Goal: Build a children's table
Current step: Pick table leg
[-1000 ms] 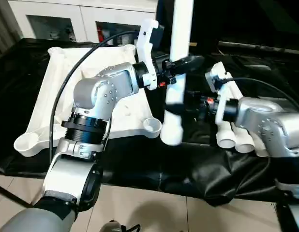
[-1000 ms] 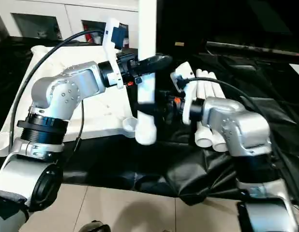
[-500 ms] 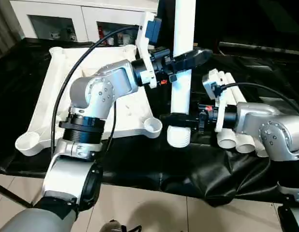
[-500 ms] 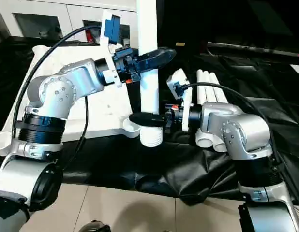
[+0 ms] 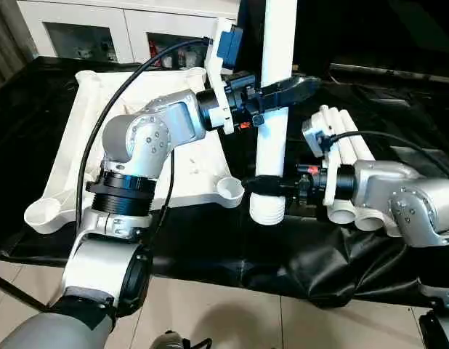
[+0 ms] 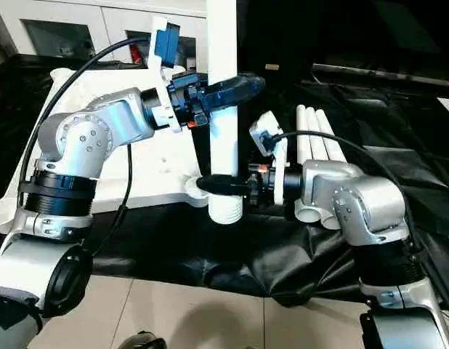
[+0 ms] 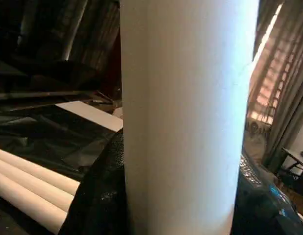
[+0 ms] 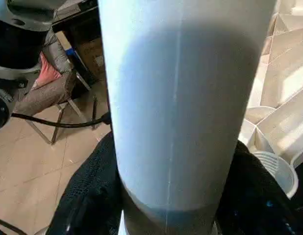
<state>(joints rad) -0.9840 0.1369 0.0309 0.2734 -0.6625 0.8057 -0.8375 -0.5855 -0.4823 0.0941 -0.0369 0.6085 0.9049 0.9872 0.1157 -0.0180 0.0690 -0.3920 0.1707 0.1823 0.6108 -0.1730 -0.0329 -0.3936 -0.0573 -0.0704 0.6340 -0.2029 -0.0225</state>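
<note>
One white table leg (image 5: 272, 138) stands upright in the air, flared end down, just right of the table top's near corner socket (image 5: 229, 190). My left gripper (image 5: 286, 89) is shut on the leg's middle; black fingers (image 7: 100, 196) press both sides of the leg (image 7: 186, 117). My right gripper (image 5: 262, 186) is shut on the same leg just above the flared end, fingers (image 8: 88, 196) hugging the leg (image 8: 186, 98). The white table top (image 5: 79, 145) lies ribbed side up on the left.
Three more white legs (image 5: 348, 145) lie side by side on the black cloth (image 5: 282, 254) under my right forearm. White cabinets (image 5: 101, 29) stand behind the bench. The tiled floor (image 5: 232, 320) lies beyond the near bench edge.
My right gripper reached left to the leg's lower end and closed around it. The leg came more upright and shifted slightly right. My left gripper kept its hold.
</note>
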